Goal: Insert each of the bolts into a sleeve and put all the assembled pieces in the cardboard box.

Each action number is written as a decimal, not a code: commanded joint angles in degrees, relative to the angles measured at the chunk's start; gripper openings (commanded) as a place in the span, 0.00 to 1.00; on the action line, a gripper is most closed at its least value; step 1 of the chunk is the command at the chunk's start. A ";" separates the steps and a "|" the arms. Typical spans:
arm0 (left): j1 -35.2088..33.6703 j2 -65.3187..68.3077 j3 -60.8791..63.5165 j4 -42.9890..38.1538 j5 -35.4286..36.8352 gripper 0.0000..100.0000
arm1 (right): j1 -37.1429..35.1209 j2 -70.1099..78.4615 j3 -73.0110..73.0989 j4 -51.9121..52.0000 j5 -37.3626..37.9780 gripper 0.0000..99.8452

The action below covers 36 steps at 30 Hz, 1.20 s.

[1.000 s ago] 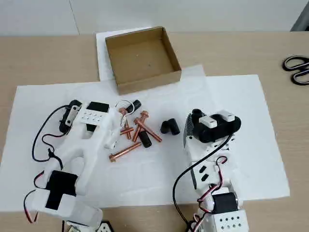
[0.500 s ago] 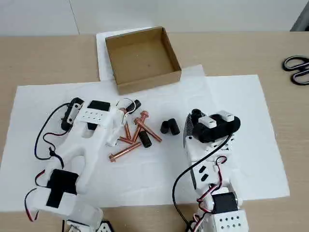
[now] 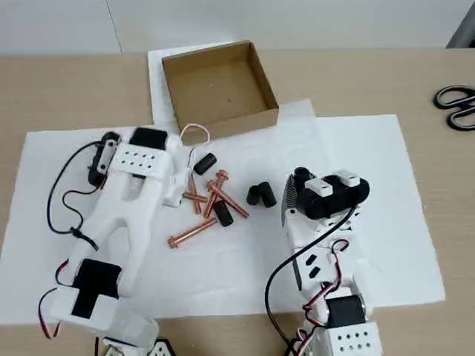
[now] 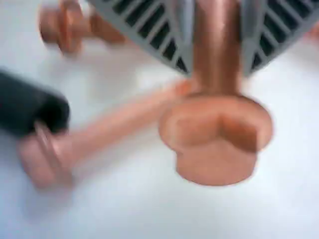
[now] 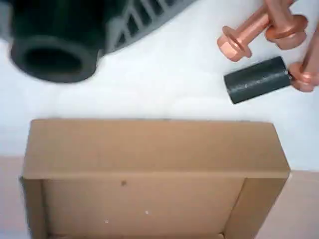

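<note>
Grips a bolt [image 4: 217, 134] by the shank with the left hand [image 4: 217, 62]. Pinches it tight between two grey ribbed fingers [image 4: 142, 27], with the flanged head poking out past the fingertips, just above the white paper [image 4: 279, 209]. Hangs that bolt beside loose bolts [image 3: 209, 194] lying flat in a crossed heap in the middle of the sheet. Leaves one longer bolt a little apart from the heap, on the side toward the arm bases.

Clasps a black sleeve [image 5: 52, 47] in the right hand [image 3: 291, 191]. Presses it against a grey ribbed finger, with the open bore turned toward the wrist camera. Keeps this hand at the right of the scatter, facing the heap.

Counts four loose sleeves [image 3: 261, 194] on the paper:
- two side by side between the hands, just beside the right one
- one lying in among the bolts
- one nearer the box, by the left arm's wires

Finds the cardboard box [image 3: 230, 124] at the far side of the worktop [image 3: 74, 89], open-topped. Seats it partly on the paper, beyond the bolts and well apart from the right hand only. Looks straight into it from the right wrist camera, with one sleeve and several bolt heads lying in front of its near wall.

Spots a pair of scissors [image 3: 456, 104] on the bare worktop, off the paper at the far right.
</note>
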 commanded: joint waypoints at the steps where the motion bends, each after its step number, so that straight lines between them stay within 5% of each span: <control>1: -0.09 -1.05 -8.92 7.74 -0.26 0.01 | 0.13 -1.10 0.00 -0.04 -0.18 0.00; 8: -3.60 -1.05 -15.52 14.59 -6.42 0.01 | -0.04 -1.19 0.00 -0.04 -0.18 0.00; 21: -7.91 -1.93 -15.78 16.26 -33.41 0.01 | -3.65 -1.19 0.00 -0.04 -0.18 0.00; 36: -5.36 -38.51 -13.67 12.40 -57.05 0.01 | -4.53 -1.19 0.00 -0.04 -0.18 0.00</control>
